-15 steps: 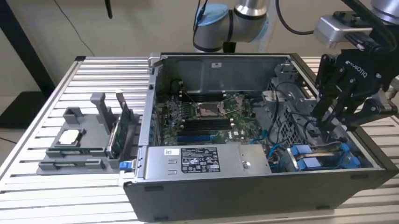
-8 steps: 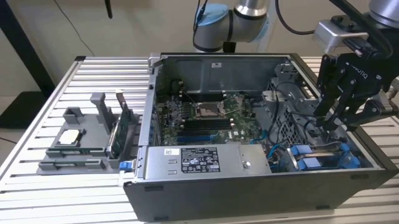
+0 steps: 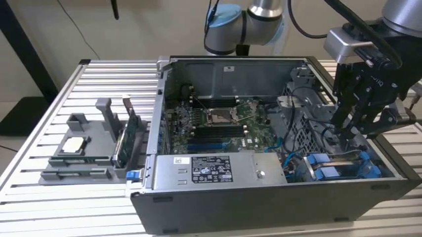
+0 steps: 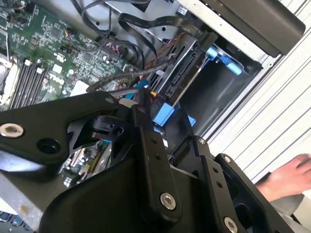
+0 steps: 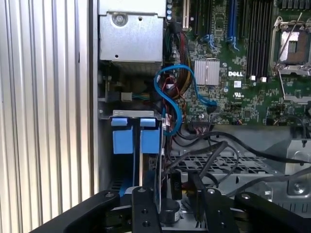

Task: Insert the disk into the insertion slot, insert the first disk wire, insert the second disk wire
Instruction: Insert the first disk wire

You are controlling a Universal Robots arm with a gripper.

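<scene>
Disk (image 5: 149, 143) in drive bay (image 5: 131, 114) of computer case (image 3: 264, 207)

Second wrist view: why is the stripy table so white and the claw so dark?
In the second wrist view strong light washes out the table, while the gripper near the camera is shaded; the first wrist view's table glares too.

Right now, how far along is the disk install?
Done: the disk, in its blue carrier, looks seated in the drive bay. In hand: the gripper is low in the case, at the black wires beside it. Left: both wire plugs; I can't tell that either is seated.
</scene>
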